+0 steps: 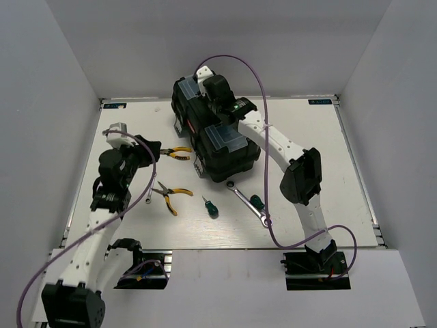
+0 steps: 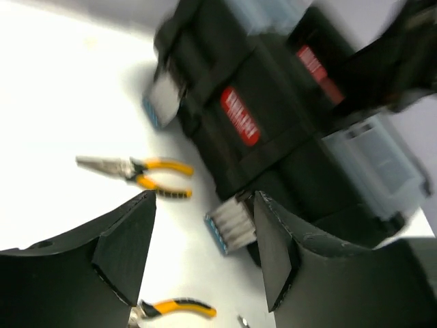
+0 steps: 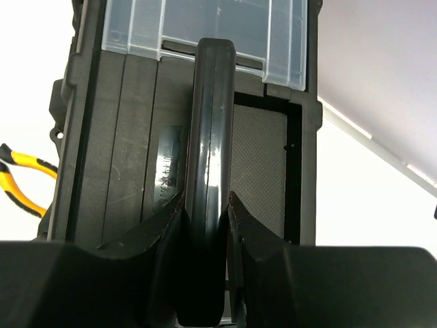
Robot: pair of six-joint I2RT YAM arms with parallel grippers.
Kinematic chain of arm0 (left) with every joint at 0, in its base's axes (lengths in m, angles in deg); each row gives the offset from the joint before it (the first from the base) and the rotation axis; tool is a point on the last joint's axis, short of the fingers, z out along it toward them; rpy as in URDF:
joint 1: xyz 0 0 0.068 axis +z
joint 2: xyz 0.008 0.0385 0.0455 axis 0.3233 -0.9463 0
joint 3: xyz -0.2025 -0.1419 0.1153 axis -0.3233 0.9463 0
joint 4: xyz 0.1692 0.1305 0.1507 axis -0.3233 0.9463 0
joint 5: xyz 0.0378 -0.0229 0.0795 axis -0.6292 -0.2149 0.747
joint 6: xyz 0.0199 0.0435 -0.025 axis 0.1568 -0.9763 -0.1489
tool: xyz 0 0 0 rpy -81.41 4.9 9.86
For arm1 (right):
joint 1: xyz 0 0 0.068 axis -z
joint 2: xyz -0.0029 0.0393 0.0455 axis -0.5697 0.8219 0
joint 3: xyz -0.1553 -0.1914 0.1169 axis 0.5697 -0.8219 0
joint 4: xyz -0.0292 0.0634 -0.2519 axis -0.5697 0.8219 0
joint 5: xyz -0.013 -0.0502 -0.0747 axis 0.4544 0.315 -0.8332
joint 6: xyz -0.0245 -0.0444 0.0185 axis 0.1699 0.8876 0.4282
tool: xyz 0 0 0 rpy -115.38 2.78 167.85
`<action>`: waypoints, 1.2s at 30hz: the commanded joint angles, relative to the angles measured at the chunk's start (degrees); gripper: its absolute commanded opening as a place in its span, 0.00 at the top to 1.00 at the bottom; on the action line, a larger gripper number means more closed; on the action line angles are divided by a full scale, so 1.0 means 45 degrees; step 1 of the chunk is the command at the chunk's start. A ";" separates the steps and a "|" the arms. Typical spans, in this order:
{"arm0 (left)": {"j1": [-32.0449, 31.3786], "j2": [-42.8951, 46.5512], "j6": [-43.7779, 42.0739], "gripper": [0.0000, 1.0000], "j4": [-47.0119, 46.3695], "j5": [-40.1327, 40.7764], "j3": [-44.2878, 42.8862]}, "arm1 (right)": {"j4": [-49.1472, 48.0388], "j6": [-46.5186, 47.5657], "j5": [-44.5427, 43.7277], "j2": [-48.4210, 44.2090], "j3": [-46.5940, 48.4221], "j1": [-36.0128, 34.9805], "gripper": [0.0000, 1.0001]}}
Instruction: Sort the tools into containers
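The black toolbox (image 1: 217,147) stands closed at the table's middle, so its inner tray is hidden. My right gripper (image 1: 223,98) is shut on the lid's black handle (image 3: 209,123), next to a clear organiser box (image 3: 205,31). My left gripper (image 1: 149,152) is open and empty, left of the toolbox (image 2: 273,130). One pair of yellow-handled pliers (image 1: 177,153) lies just past its fingertips and shows in the left wrist view (image 2: 140,174). A second pair (image 1: 168,196) lies nearer. Two green screwdrivers (image 1: 210,207) (image 1: 257,201) and a long silver wrench (image 1: 249,205) lie in front of the toolbox.
A small silver piece (image 1: 148,199), perhaps the short wrench, lies beside my left arm. A silver latch (image 2: 232,229) sticks out of the toolbox's near side. White walls close in the table on three sides. Purple cables loop over both arms.
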 commanded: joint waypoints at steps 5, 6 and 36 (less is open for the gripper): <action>-0.0025 -0.3410 0.1660 0.31 -0.1627 -0.1803 0.0023 | -0.0628 -0.0519 0.0012 -0.2652 0.0659 0.0258 1.00; -0.0025 -0.3820 0.1662 0.31 -0.1629 -0.2018 -0.0267 | -0.0706 -0.0557 0.0011 -0.2808 0.0718 0.0317 1.00; -0.1918 -1.2260 0.4006 0.24 -0.3587 -0.4950 -0.4252 | 0.0836 -0.4190 0.3331 -0.3903 0.1461 0.3949 1.00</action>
